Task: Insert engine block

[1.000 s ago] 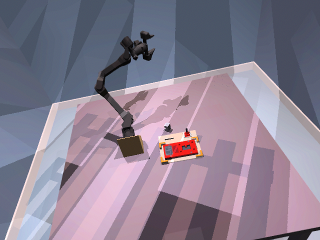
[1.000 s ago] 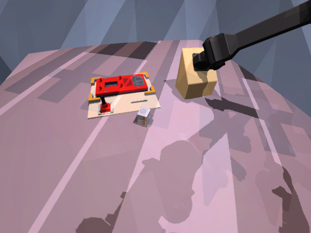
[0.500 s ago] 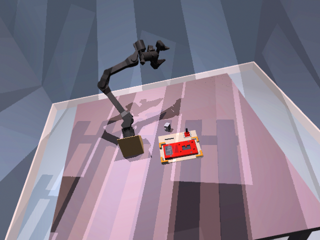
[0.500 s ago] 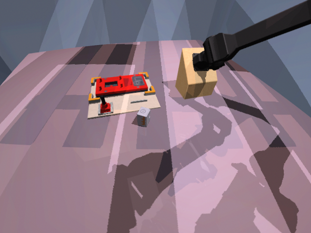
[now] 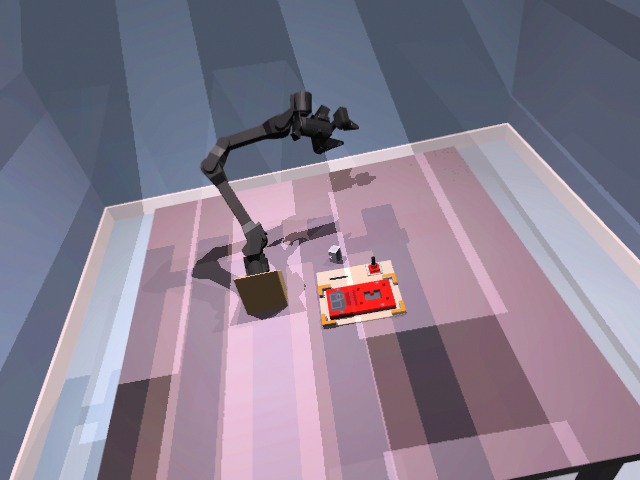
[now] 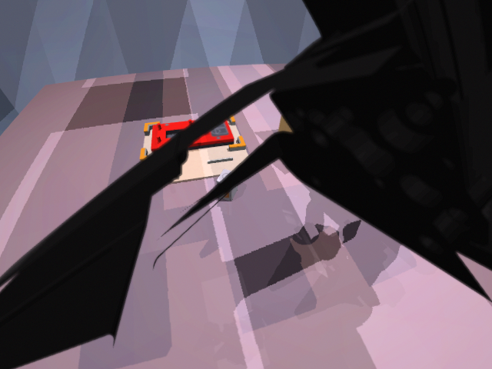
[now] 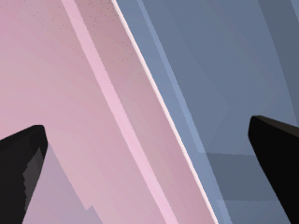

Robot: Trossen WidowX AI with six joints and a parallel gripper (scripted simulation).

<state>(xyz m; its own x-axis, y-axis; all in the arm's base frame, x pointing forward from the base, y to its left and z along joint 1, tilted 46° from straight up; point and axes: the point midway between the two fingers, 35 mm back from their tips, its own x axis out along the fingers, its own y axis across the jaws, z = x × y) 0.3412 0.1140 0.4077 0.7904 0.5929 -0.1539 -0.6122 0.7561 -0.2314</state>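
The engine block (image 5: 334, 253) (image 6: 223, 175), a small grey-white block, stands on the table just off the board's edge, outside the car body. A black finger partly covers it in the exterior view. The red car body (image 5: 361, 306) (image 6: 210, 141) lies flat on the board between orange corner pieces. Its opening (image 5: 373, 296) shows grey inside, with a small red rib at one edge. My gripper (image 5: 350, 134) (image 7: 149, 131) is wide open and empty, high above the table and far from block and car body. The wrist view shows neither of them.
The pale board (image 5: 356, 274) (image 6: 194, 159) also bears a thin dark slot (image 5: 338, 277) (image 6: 220, 160) and a red piece with a black upright stick (image 5: 373, 267). The arm's base stands on a tan block (image 5: 262, 293) beside the board. The arm blocks much of the exterior view.
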